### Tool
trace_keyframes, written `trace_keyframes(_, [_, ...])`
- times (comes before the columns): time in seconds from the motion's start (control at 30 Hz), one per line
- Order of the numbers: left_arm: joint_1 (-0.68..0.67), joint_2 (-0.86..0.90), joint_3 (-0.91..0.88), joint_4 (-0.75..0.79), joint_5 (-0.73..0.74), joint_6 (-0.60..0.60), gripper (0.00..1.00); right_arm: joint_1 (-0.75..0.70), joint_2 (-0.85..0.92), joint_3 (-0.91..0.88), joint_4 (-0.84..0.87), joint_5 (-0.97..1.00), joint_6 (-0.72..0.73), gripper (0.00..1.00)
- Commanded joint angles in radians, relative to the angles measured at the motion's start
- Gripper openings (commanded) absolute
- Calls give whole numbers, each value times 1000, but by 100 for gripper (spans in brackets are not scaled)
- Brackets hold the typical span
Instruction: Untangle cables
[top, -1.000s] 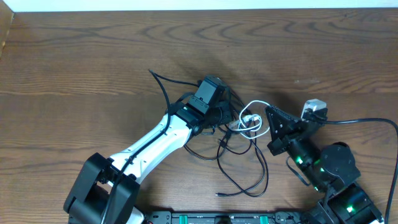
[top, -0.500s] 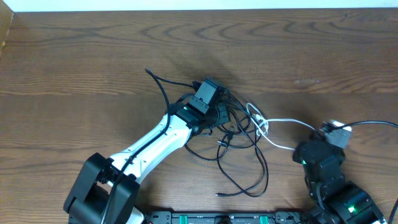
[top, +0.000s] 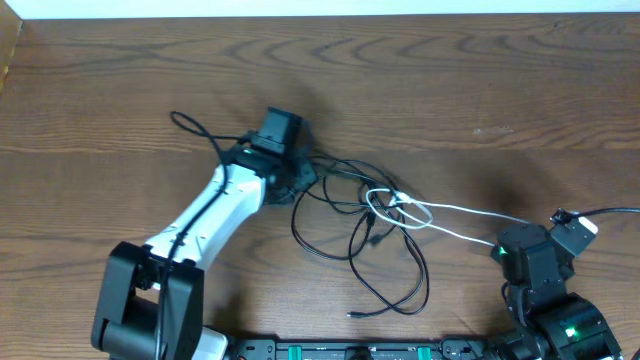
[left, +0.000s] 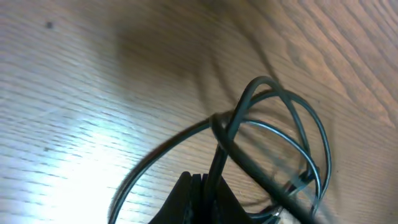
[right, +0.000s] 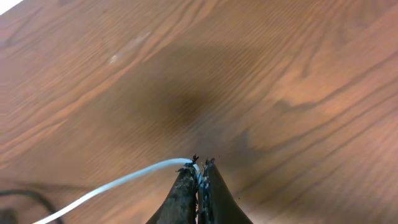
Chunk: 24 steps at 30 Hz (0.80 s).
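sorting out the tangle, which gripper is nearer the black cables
Left. The left gripper is shut on the black cables; the right gripper is off to their right, pinching the white cord.

A dark brown wooden counter with wavy grain fills the view. A pale strip runs along its far edge. Soft light glares off the wood.

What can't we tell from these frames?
1. Left wrist: left gripper cut off by the bottom edge; black cables blurred.
2. Right wrist: white cable end hidden inside the shut right gripper.
3. Overhead: over-under order in the tangle too small; left grip hidden under the wrist housing.
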Motion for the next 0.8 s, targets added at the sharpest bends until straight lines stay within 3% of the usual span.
trace_keyframes(0.0, [25, -13, 11, -7, 29, 51, 8, -14, -5, 15, 8, -14, 19, 1])
trace_keyframes(0.2, [21, -13, 11, -7, 32, 51, 8, -14, -5, 15, 37, -81, 19, 1])
trace_keyframes(0.33, [20, -13, 11, -6, 72, 51, 8, -14, -5, 15, 69, -237, 19, 1])
trace_keyframes(0.4, [20, -13, 11, 17, 237, 51, 45, -14, -5, 15, 87, -318, 19, 1])
trace_keyframes(0.53, [20, -13, 11, 182, 645, 92, 96, -14, -5, 15, 89, -328, 19, 1])
trace_keyframes(0.63, [18, -13, 11, 275, 784, 53, 96, -14, -5, 15, 94, -321, 19, 1])
trace_keyframes(0.77, [1, -13, 11, 278, 772, 1, 96, -14, -5, 15, 90, -322, 19, 1])
